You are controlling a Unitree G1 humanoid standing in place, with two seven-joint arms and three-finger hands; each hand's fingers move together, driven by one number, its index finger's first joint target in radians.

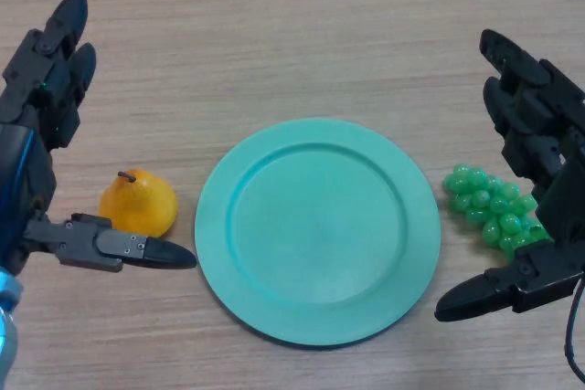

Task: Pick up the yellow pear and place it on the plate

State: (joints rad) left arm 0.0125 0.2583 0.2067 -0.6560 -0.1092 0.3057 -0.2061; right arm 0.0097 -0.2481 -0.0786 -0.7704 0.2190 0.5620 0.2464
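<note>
— Between the thumb and fingers of the left hand, what lies below?
— The yellow pear. That hand is spread wide and holds nothing: its fingers reach straight toward the far edge, its thumb juts right along the near side of the pear, well above it and not touching.
— And where does the pear sit otherwise?
— On the wooden tabletop, stem up, just left of the teal plate, not touching its rim.
— The other side?
— The right hand hangs open too, fingers straight, thumb pointing left near the plate's right edge. A bunch of green grapes lies below its span, just right of the plate.
</note>
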